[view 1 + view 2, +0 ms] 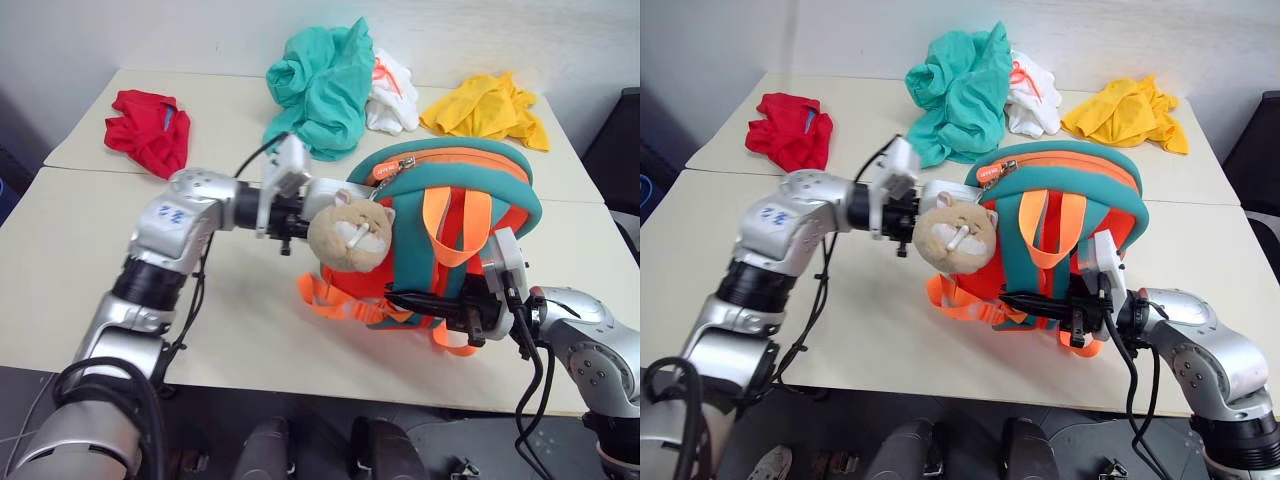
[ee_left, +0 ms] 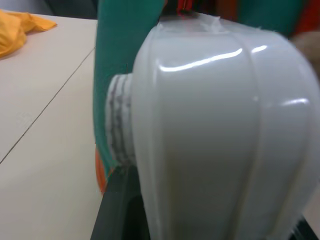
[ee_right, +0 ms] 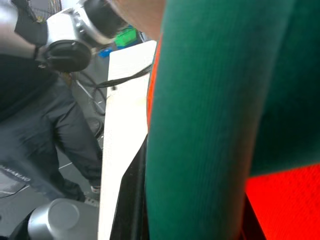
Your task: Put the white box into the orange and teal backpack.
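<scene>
right two-finger black gripper [image 1: 425, 300], closed, pinches the upright orange and teal fabric backpack [image 1: 450, 215] low down; left gripper [image 2: 117, 200] holds the glossy white box [image 2: 215, 130], lying level, end-on against the backpack's side.

Orange and teal backpack [image 1: 455, 205] with tan plush hamster [image 1: 350, 232]; red [image 1: 150, 128], teal [image 1: 322, 85], white [image 1: 392, 95], yellow [image 1: 487, 108] cloths.

The backpack [image 1: 450, 235] is stood near the front of the tabletop [image 1: 90, 260], between both end effectors; four cloth heaps are spread behind it.
</scene>
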Available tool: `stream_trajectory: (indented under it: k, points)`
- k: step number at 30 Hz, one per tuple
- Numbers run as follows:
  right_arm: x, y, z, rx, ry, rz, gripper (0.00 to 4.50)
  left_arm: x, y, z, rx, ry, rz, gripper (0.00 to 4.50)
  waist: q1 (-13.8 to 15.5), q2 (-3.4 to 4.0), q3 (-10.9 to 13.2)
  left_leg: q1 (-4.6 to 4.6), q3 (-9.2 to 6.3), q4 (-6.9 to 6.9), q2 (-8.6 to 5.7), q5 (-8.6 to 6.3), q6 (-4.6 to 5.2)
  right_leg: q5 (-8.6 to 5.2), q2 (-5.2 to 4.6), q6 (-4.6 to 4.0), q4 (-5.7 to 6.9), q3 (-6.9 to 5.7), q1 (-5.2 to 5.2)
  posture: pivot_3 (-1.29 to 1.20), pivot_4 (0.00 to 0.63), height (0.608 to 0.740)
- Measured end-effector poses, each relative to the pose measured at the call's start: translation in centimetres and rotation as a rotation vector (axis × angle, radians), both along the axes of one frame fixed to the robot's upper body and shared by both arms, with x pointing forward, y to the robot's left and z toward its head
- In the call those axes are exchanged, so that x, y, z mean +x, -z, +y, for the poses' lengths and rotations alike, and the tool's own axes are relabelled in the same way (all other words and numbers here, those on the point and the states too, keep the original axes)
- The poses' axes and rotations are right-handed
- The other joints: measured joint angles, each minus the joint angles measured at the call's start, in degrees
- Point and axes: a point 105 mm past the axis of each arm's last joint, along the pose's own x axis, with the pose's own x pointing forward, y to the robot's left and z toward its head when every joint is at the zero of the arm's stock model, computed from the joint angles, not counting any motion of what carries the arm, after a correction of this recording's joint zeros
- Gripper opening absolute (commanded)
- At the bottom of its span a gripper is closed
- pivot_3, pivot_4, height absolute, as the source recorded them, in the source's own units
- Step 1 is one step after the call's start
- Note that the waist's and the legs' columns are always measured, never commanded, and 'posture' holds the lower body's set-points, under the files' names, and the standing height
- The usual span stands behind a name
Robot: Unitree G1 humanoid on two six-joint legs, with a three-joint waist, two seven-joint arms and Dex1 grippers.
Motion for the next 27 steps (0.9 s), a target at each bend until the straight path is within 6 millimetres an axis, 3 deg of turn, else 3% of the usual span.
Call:
stream_trajectory:
  k: [4, 8, 12, 15, 19, 22, 24, 27]
  points:
    - [-0.4, 0.3, 0.0, -0.004, -0.003, 0.010, 0.04, 1.1, 0.9, -2.9, -0.017, -0.001, 0.029, 1.25, -0.2, 0.00, 0.0, 0.02, -0.03, 0.05, 0.01, 0.02, 0.01, 0.00, -0.05, 0.00, 0.03, -0.02, 0.01, 0.00, 0.150, 0.740]
    - [-0.6, 0.3, 0.2, -0.008, 0.001, 0.007, 0.04, 1.0, 1.3, -4.1, -0.066, 0.023, 0.047, 2.53, -0.3, -0.01, 0.0, 0.00, -0.09, 0.09, 0.01, 0.02, 0.02, 0.00, -0.27, 0.00, 0.03, -0.05, 0.03, 0.00, 0.150, 0.740]
    - [-0.6, 0.5, 0.2, -0.010, 0.016, 0.010, 0.04, 1.2, 1.3, -1.4, -0.099, 0.004, 0.031, 3.73, -0.7, -0.01, 0.0, 0.02, -0.10, 0.07, 0.08, 0.04, -0.04, 0.00, -0.30, 0.00, 0.05, -0.06, 0.02, 0.00, 0.150, 0.740]
    - [-0.5, 0.5, 0.2, -0.010, 0.031, 0.009, 0.04, 0.1, 0.5, 1.6, -0.133, 0.045, 0.003, 4.47, -1.3, 0.00, 0.0, 0.02, -0.10, 0.04, 0.13, 0.05, -0.08, 0.00, -0.30, -0.02, 0.06, -0.04, -0.01, 0.00, 0.150, 0.740]
    - [-0.3, 0.5, 0.1, -0.007, 0.056, 0.010, 0.04, -0.8, -1.0, 7.5, -0.099, 0.020, -0.054, 4.47, -1.8, 0.00, 0.0, 0.04, -0.13, 0.00, 0.13, 0.07, -0.12, -0.02, -0.28, -0.05, 0.07, -0.08, -0.01, 0.00, 0.150, 0.740]
    - [0.0, 0.3, 0.2, 0.003, 0.072, 0.003, 0.04, -2.0, -1.1, 9.9, -0.072, 0.027, -0.045, 4.47, -1.6, 0.00, 0.0, -0.01, -0.18, 0.03, 0.05, 0.06, -0.09, -0.02, -0.29, -0.05, 0.05, -0.08, 0.03, 0.00, 0.150, 0.740]
    - [0.1, 0.1, 0.3, 0.007, 0.080, -0.004, 0.04, -3.3, -1.1, 10.2, -0.082, 0.056, -0.036, 4.47, -1.2, 0.00, 0.0, -0.08, -0.28, 0.08, 0.02, 0.03, -0.04, -0.02, -0.35, -0.04, 0.02, 0.09, 0.06, 0.00, 0.150, 0.740]
    - [0.4, -0.4, 0.4, 0.009, 0.084, -0.023, 0.04, -5.0, -2.0, 8.5, -0.140, 0.120, -0.077, 4.47, -0.6, 0.00, 0.0, -0.33, -0.56, 0.40, 0.04, 0.00, -0.03, -0.01, -0.41, -0.03, 0.01, 0.10, 0.06, 0.00, 0.150, 0.740]
